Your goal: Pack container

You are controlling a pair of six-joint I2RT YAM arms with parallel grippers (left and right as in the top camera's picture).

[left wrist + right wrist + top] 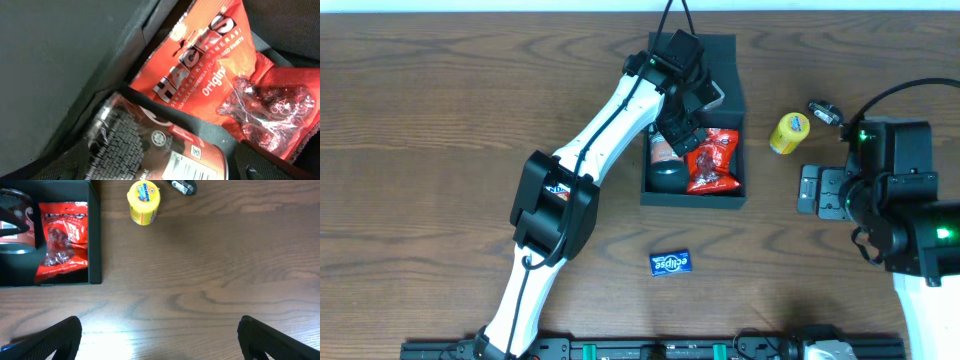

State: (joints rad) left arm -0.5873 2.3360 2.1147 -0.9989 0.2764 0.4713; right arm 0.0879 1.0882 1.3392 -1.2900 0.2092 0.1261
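The dark container (692, 198) lies open at the table's far middle, its flap lid folded back. In it are a red Hacks candy bag (712, 160) and a red-brown can (663, 152) lying on its side. My left gripper (678, 125) reaches down into the container. In the left wrist view its fingers (160, 167) straddle the can (165, 150) with a small gap, open, next to the bag (215, 75) and the container wall (60, 65). My right gripper (160, 345) is open and empty over bare wood, right of the container (95, 235).
A yellow Mentos tub (788, 132) stands right of the container, also in the right wrist view (143, 201). A small dark and silver object (823, 110) lies behind it. A blue Eclipse pack (671, 262) lies in front of the container.
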